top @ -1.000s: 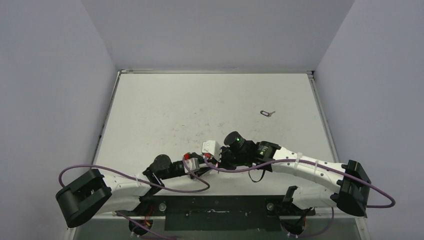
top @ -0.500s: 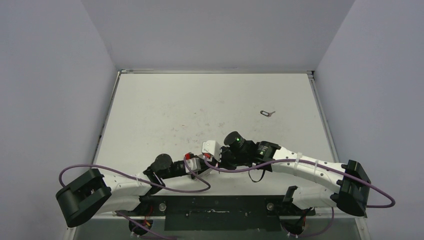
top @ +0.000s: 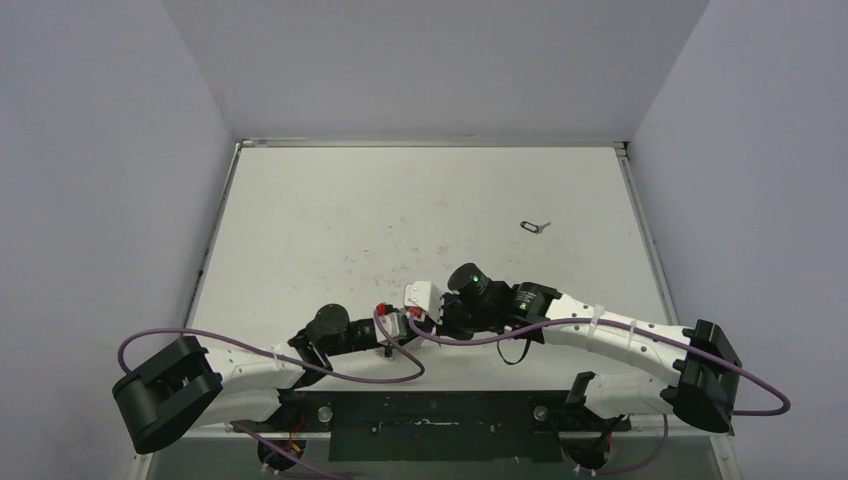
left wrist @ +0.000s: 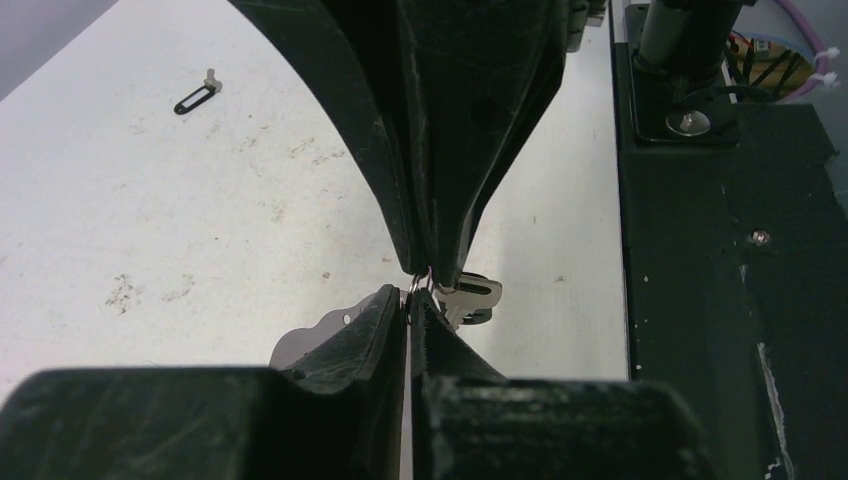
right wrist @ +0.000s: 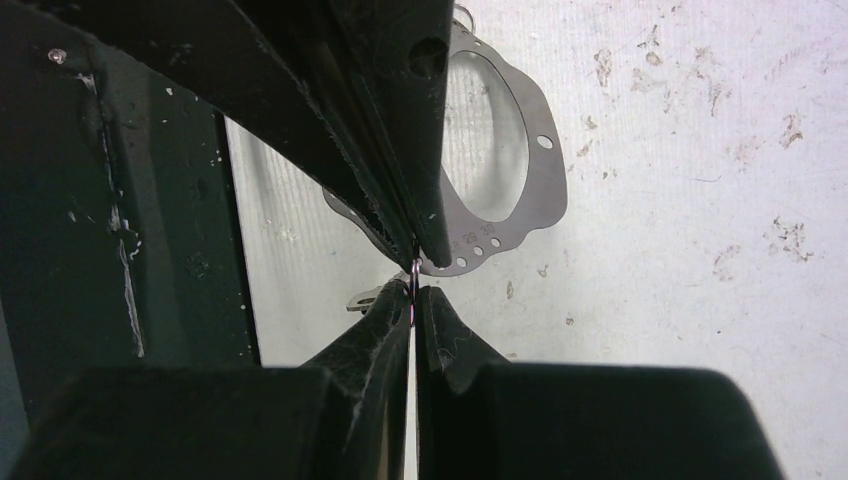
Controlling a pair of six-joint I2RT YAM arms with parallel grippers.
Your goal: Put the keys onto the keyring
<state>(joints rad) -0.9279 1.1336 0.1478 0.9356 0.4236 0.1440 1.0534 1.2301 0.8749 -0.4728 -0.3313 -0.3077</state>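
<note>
While the left hand [left wrist: 411,303] and right hand [right wrist: 412,296] are being clenched tip to tip on one tiny ring [right wrist: 413,268] at the near edge of the surface [top: 400,200], the key [top: 536,226] is being left far right, well apart. A slip is likely being risked: uneven pulling could spring the ring loose.

A white surface [top: 330,210] spreads out ahead of me, speckled with small dark scuffs [right wrist: 790,235] and smudges. Plain grey walls [top: 90,150] close it in on three sides. Along its near edge runs a black panel [top: 440,415], dusty and scratched, with a small screw [left wrist: 760,237] set in it.
</note>
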